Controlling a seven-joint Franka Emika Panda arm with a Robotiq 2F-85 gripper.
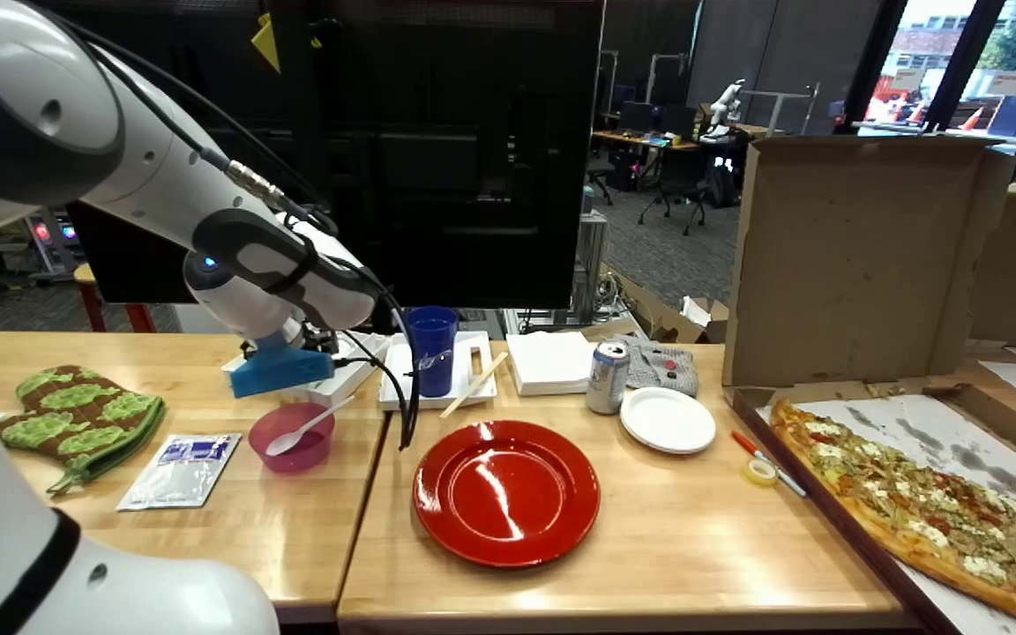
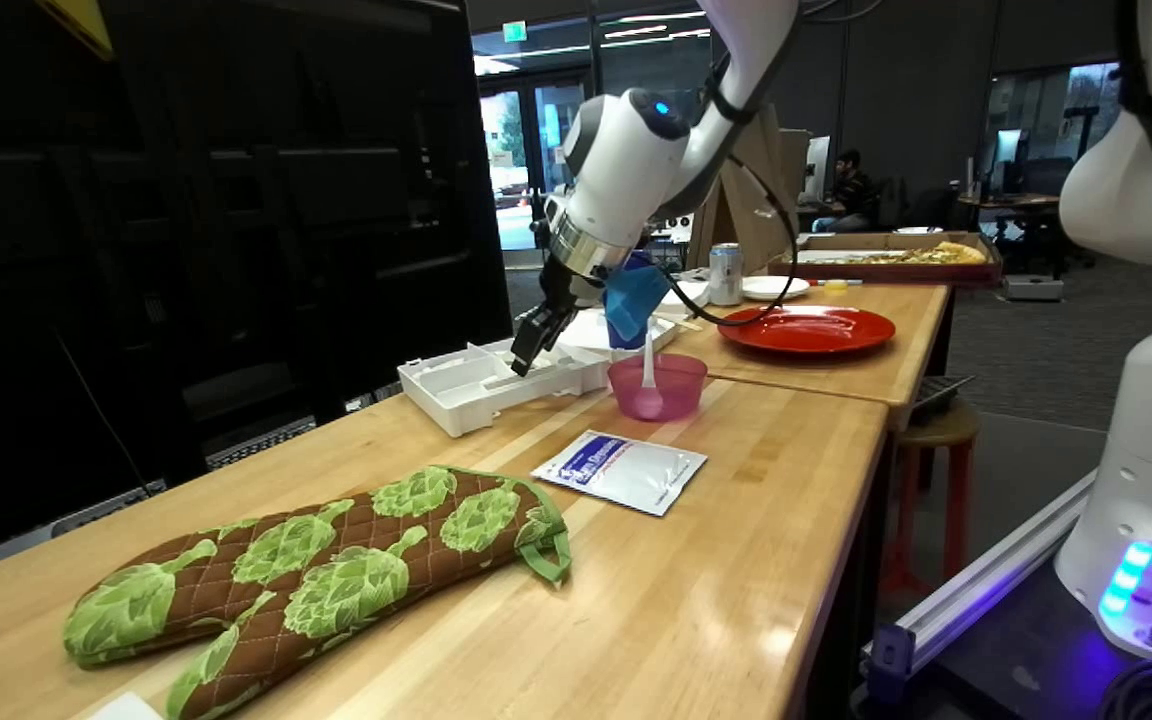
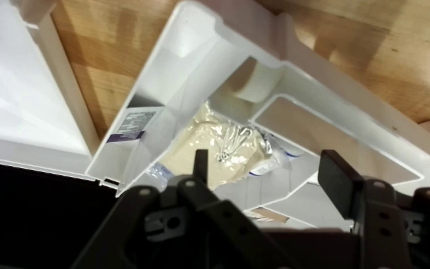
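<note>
Wrist view shows pincer (image 3: 265, 168) over compartmented plastic box (image 3: 301, 84)

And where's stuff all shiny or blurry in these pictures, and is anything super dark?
In an exterior view, white glare streaks the plate; in both exterior views, the table has bright, shiny patches; in the wrist view, the packet glints, the label looks too blurry to read, and the gripper is very dark.

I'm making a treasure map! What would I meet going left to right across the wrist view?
White tray → purple-striped packet → shiny beige packet → the black fingertip on the picture's right.
</note>
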